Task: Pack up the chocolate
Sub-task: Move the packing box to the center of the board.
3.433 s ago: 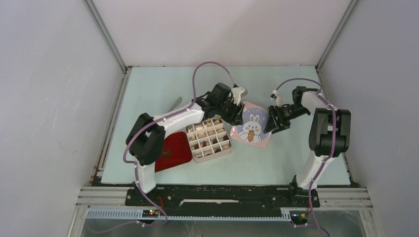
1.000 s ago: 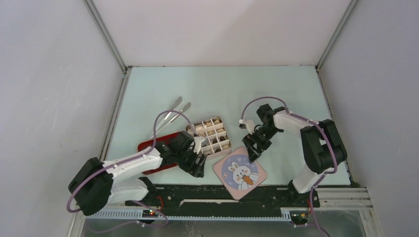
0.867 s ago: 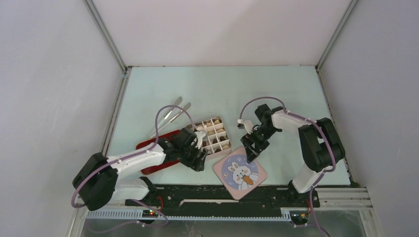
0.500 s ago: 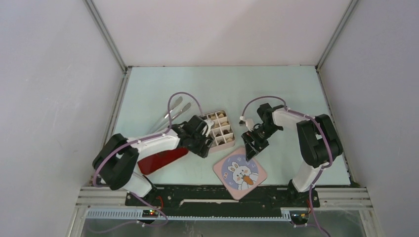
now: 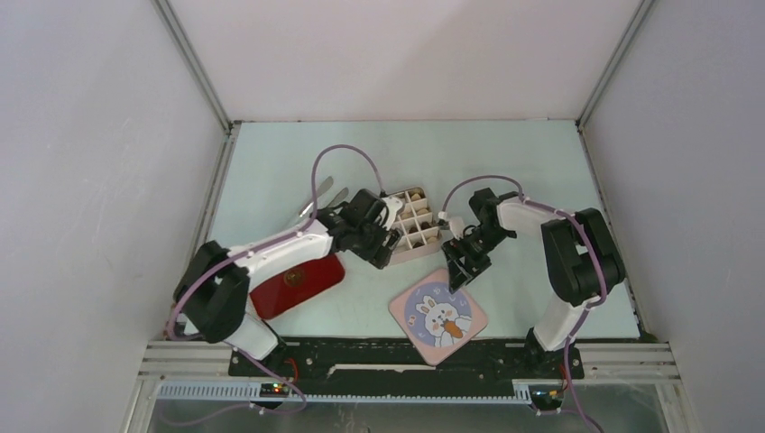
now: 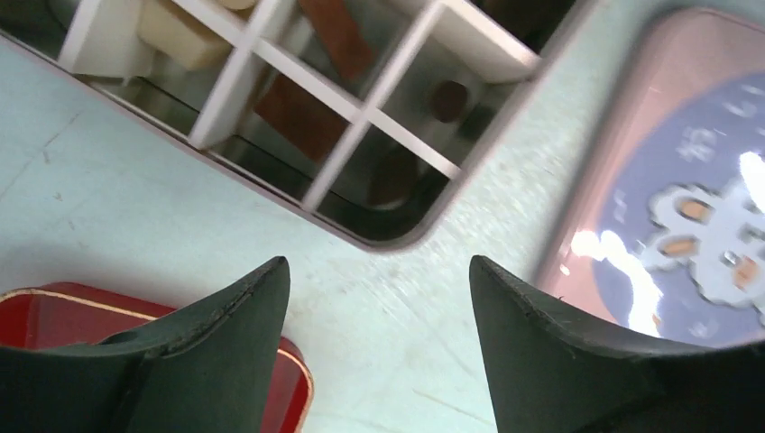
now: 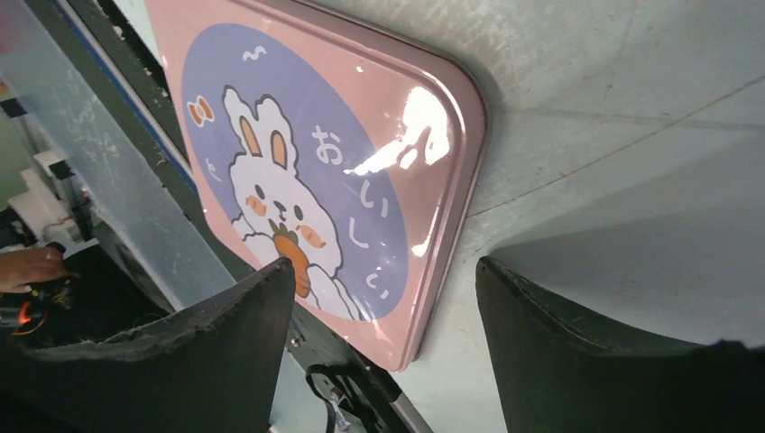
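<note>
— Colours on the left arm (image 5: 280, 249)?
— White links, chunky black joints, trailed by a lilac cable (image 5: 338, 147).
— On the right arm (image 5: 577, 253)?
— Same white and black, with its own lilac loop (image 5: 483, 178).
— And the fingers (image 6: 207, 352), up close?
— Matte black, broad at the root, tapering to blunt curved tips, slightly rough along the edges.
— Underneath?
— Black plate (image 5: 406, 359), shared by both.

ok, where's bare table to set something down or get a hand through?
Bare: the far table behind the divided box, wall to wall. Small patch between bunny lid and the right arm's base. Crowded: red tray, box, lid and tongs with both arms mid-table.
</note>
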